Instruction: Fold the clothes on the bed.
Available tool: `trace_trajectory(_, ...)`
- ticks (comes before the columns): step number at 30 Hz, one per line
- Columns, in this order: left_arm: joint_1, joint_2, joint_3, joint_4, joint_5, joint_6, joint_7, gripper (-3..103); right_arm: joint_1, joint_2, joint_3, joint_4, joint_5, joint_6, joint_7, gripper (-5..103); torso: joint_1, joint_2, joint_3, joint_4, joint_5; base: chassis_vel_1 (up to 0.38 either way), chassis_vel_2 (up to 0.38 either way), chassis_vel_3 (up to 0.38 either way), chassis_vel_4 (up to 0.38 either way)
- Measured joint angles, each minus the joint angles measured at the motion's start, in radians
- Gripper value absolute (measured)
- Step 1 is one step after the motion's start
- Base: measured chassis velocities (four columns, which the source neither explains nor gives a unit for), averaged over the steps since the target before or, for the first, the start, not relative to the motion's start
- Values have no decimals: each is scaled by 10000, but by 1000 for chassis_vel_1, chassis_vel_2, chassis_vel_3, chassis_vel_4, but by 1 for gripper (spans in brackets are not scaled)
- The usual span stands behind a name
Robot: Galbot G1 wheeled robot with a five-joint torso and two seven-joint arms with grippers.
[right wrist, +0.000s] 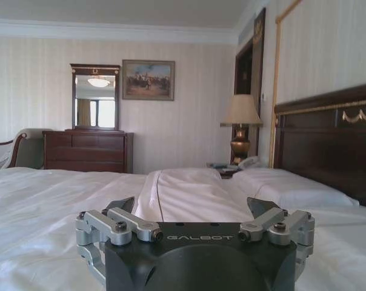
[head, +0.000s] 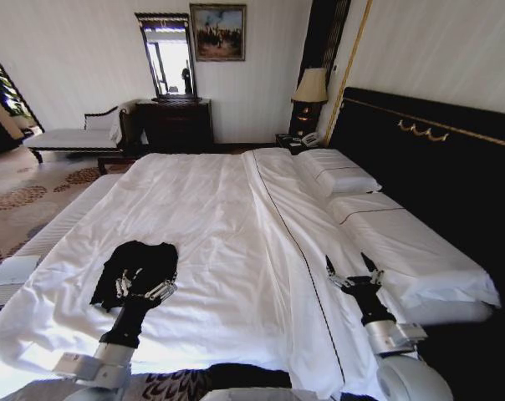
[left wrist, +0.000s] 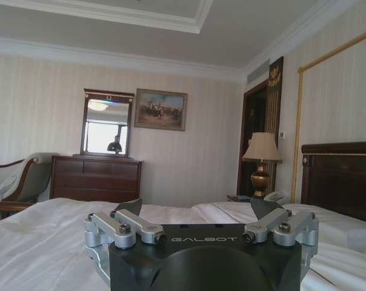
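- The left gripper [head: 144, 282] hangs low over the near part of the bed [head: 227, 251], its fingers spread wide with nothing between them.
- The black T-shirt [head: 135, 267] lies bunched on the white sheet directly under and just beyond the left fingers; whether the tips touch the cloth cannot be told.
- The right gripper [head: 351, 267] sits well apart on the far side of the bed's centre seam, fingers also spread wide and empty, above bare sheet.
- Just beside and beyond the right fingers lie two white pillows [head: 361, 192] against the dark headboard [head: 436, 142].
- Far ahead of both sets of fingers stand a dark dresser [left wrist: 95, 179] with a mirror [left wrist: 107, 124], a framed painting [left wrist: 160, 110] and a bedside lamp [left wrist: 261, 160].
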Motion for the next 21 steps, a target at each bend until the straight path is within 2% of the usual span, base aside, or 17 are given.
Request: trace_trajectory(21,-20,496,-227,295,-465,-276,-249,100,-228,873,-60,-74,-816,512,-265,100,1,0,0,0,-1,0,0,0,0)
